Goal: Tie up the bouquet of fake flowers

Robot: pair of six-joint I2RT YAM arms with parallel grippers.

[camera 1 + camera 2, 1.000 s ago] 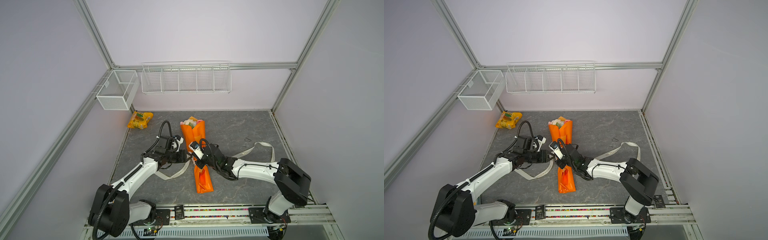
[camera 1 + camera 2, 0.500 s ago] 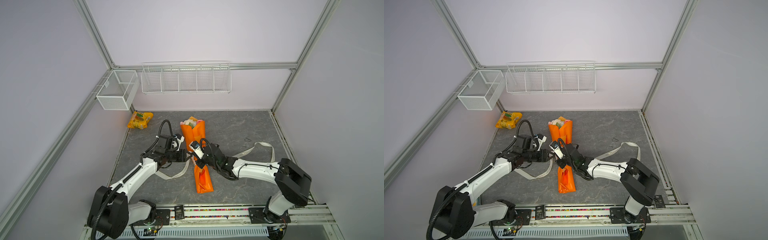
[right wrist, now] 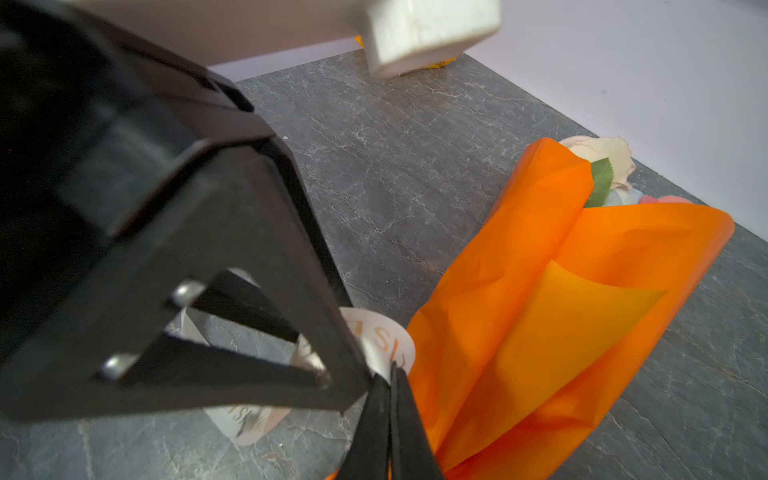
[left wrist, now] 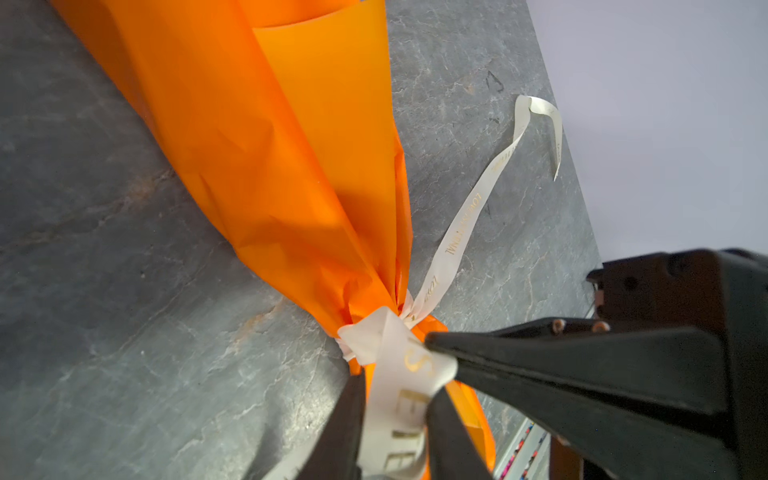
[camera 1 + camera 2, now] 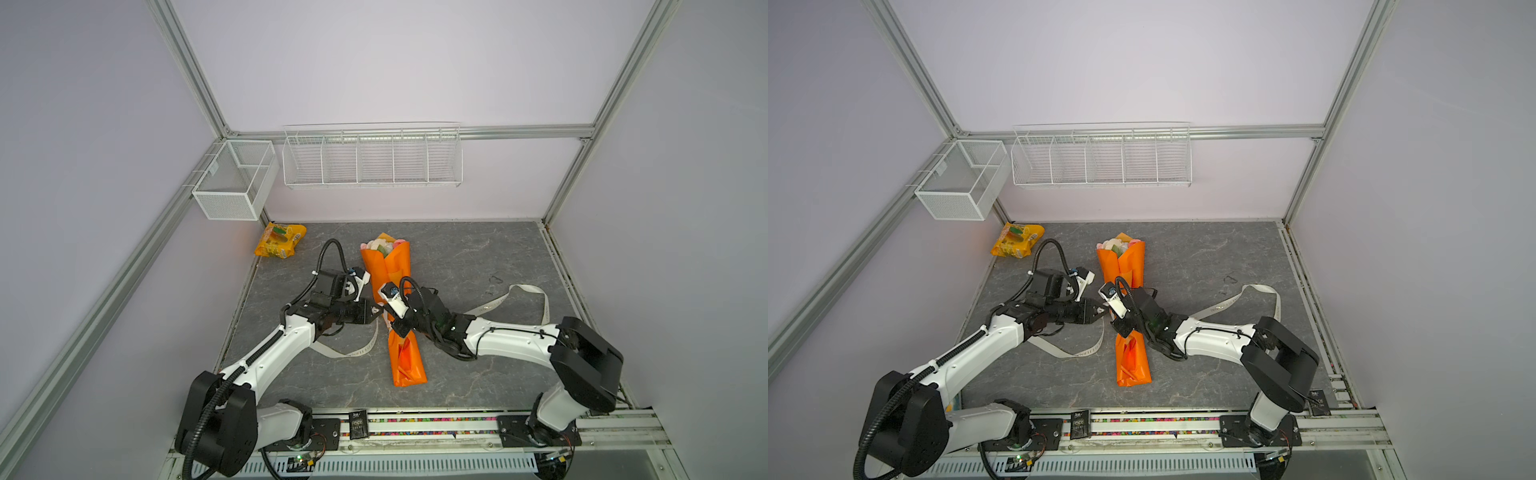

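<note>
Already ribbon [image 4: 399,353] cinches the bouquet [image 5: 388,266] waist; left gripper [image 4: 395,419] is closing on one tail, right gripper [image 3: 388,399], pressed together, nips the loop; knot unfinished.

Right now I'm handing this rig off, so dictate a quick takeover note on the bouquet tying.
Left end effector: fingers either side of the ribbon beside the knot; a firm pinch is not clear.
Right end effector: shut on the ribbon at the same spot.
The bouquet of fake flowers lies mid-table, blooms toward the back wall.
Done: ribbon wrapped and cinched around the wrap's waist.
Left: finish and tighten the knot; the long tail trails loose on the table.
</note>
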